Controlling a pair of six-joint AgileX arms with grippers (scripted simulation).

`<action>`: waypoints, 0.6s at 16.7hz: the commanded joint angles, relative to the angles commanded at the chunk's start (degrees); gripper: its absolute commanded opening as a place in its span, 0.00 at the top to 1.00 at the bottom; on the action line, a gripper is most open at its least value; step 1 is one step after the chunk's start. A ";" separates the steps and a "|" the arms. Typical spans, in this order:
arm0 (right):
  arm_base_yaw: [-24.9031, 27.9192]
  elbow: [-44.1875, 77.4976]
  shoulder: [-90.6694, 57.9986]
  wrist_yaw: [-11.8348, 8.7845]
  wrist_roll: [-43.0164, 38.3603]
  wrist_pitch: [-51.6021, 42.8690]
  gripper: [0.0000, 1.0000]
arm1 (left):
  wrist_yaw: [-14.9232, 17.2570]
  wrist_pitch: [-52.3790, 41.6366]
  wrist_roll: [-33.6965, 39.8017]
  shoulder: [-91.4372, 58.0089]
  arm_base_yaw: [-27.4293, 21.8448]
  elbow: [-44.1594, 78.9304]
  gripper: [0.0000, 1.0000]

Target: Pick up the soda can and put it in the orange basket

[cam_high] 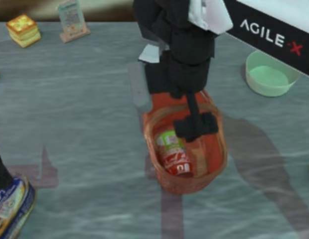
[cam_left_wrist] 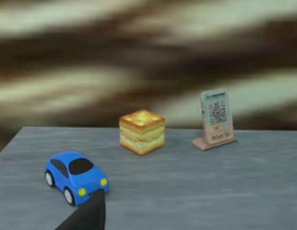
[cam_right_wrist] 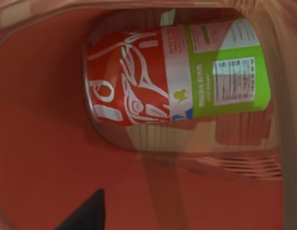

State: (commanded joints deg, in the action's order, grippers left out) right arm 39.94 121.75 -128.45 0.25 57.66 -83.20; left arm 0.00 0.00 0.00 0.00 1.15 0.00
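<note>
The right arm is showing as a bulky matte-black body of blocky, rounded segments — a white shell panel is sitting near its top. A black band beside it is carrying white "AGILE X" lettering with a red X. Its gripper is looking black too — short and squared.

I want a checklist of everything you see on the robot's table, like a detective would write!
Surface: grey table, flat, streaked.
Job's things: soda can lies on its side inside the orange basket, released.
Clutter: mint-green bowl at far right; yellow sandwich block and QR card stand at far left; blue toy car in left wrist view; blue-and-yellow packet at near left.
Grippers: right gripper above the basket, beside the can; left arm parked at the left edge.
Cables: nothing seen.
Surroundings: blurred brown backdrop.
</note>
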 joint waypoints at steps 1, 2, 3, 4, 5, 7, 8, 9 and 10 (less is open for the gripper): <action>0.00 0.00 0.00 0.00 0.00 0.00 0.00 | 0.00 0.00 0.00 0.00 0.00 0.00 0.00; 0.00 0.00 0.00 0.00 0.00 0.00 0.08 | 0.00 0.00 0.00 0.00 0.00 0.00 0.00; 0.00 0.00 0.00 0.00 0.00 0.00 0.15 | 0.00 0.00 0.00 0.00 0.00 0.00 0.00; 0.00 0.00 0.00 0.00 0.00 0.00 0.23 | 0.00 0.00 0.00 0.00 0.00 0.00 0.00; 0.00 0.00 0.00 0.00 0.00 0.00 0.30 | 0.00 0.00 0.00 0.00 0.00 0.00 0.00; 0.00 0.00 0.00 0.00 0.00 0.00 0.45 | 0.00 0.00 0.00 0.00 0.00 0.00 0.00; 0.00 0.00 0.00 0.00 0.00 0.00 0.53 | 0.00 0.00 0.00 0.00 0.00 0.00 0.00; 0.00 0.00 0.00 0.00 0.00 0.00 0.60 | 0.00 0.00 0.00 0.00 0.00 0.00 0.00; 0.00 0.00 0.00 0.00 0.00 0.00 0.68 | 0.00 0.00 0.00 0.00 0.00 0.00 0.00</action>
State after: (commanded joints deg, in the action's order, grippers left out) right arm 39.94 121.75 -128.45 0.25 57.66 -83.20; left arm 0.00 0.00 0.00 0.00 1.15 0.00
